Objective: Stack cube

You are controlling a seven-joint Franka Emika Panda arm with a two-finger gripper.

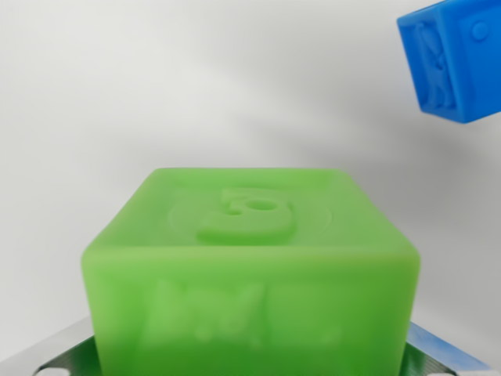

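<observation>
A green cube with a raised figure on its top face was seen filling the lower middle of the wrist view, held between the metal fingers. A blue cube lay well apart on the white tabletop, at the wrist view's upper right.

Surface: plain white, smooth, matte, visible around the cubes in the wrist view.
Shading: soft grey band crossing diagonally, brighter toward the lower left.
Light: even and diffuse, without hard-edged shadows.
Walls, floor, furniture, windows: not distinguishable.
</observation>
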